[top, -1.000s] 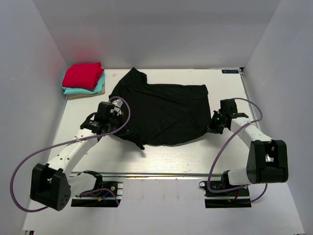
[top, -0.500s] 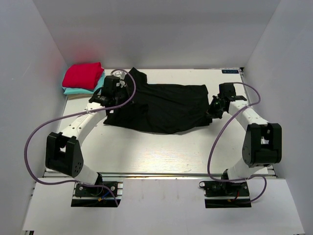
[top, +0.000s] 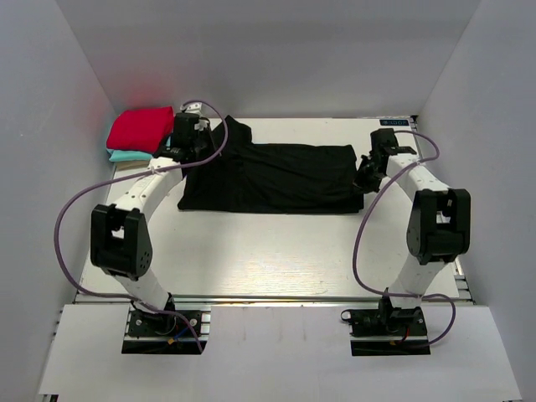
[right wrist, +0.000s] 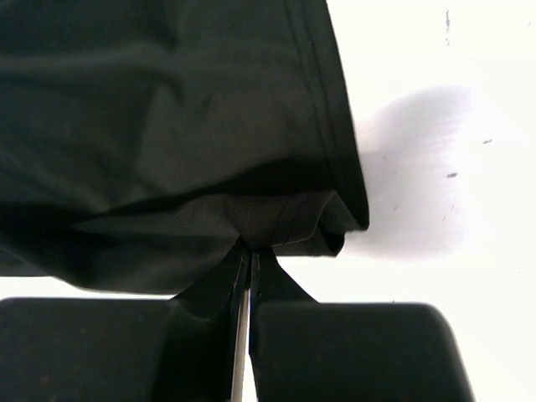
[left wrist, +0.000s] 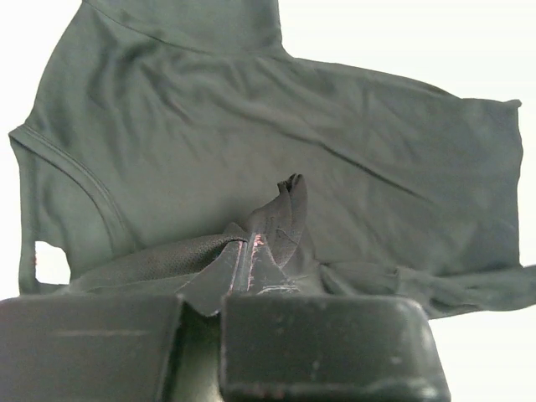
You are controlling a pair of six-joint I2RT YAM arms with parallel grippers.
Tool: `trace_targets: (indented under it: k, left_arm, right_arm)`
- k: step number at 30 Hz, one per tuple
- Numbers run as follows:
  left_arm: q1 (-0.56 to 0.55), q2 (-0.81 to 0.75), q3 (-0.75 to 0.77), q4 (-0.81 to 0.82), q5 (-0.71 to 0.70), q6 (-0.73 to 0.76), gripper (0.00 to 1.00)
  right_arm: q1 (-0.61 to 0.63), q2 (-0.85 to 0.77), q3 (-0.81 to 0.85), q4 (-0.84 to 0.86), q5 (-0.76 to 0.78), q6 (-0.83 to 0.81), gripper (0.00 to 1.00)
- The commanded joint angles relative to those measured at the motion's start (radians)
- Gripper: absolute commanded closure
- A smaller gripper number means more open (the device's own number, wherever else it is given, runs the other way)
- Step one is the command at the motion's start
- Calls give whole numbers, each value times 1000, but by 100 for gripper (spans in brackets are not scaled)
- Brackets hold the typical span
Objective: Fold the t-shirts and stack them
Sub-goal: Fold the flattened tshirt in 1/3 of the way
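**A:** What has changed in the last second?

**B:** You swept both arms away from you. The large plain black cloth t-shirt [top: 268, 177] was spread wide. It now lies doubled over as a flat band along the far edge of the white tabletop [top: 276, 251].

**A:** And your claws?

**B:** The left gripper [left wrist: 247, 255] is clamped on a pinch of black fabric near the far-left corner. It sits beside the pile of folded red and teal cloth shirts [top: 138, 132]. The right gripper [right wrist: 248, 251] is clamped on the hem toward the far-right corner.

**A:** Meaning?

**B:** I'd say your first fold has landed, and letting go comes next.
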Motion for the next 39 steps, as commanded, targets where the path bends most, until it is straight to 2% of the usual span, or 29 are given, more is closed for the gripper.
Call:
trace_targets:
  k: [1,6,13,15,18,20,21,22,23,24,27,29,30,33,37,39]
  left_arm:
    - [38,33,59,52,-36,23,100]
    - [72,99,92,77,-36,23,100]
    - [100,212,125,156,74,33,100]
    - [100,272,177,146,97,33,100]
    - [109,356,236,135,97,33,100]
    - [109,401,297,109,97,33,100]
    - [118,419,317,100,76,33,80]
    - [118,456,337,82,62,21,50]
    - [118,473,384,68,49,12,23]
    - [127,490,411,37,48,12,1]
    - [127,511,493,-1,71,3,0]
    - [127,499,494,-11,81,13,0]
    - [127,467,494,-11,81,13,0]
    - [127,394,387,9,100,23,0]
    - [106,259,136,86,122,23,0]
    - [106,212,57,129,205,23,0]
  right_arm:
    - [-16,29,64,-48,34,-15,100]
    - [-27,83,122,-45,27,-11,100]
    - [-31,203,223,-38,7,-12,100]
    - [-33,224,249,-35,13,-14,93]
    - [-36,276,320,-34,17,-34,72]
    - [-36,313,363,-5,34,-49,64]
    - [-37,332,374,3,39,-69,46]
    - [-37,341,416,8,39,-74,39]
    - [-37,356,432,8,34,-106,37]
    - [-37,365,456,5,33,-107,33]
    - [-31,329,457,6,5,-138,26]
    - [-30,265,390,24,-2,-144,18]
    - [-28,248,366,38,-19,-144,10]
    - [-24,145,231,106,-53,-149,10]
    - [-8,56,63,189,-128,-141,10]
    - [-1,53,24,219,-171,-138,10]
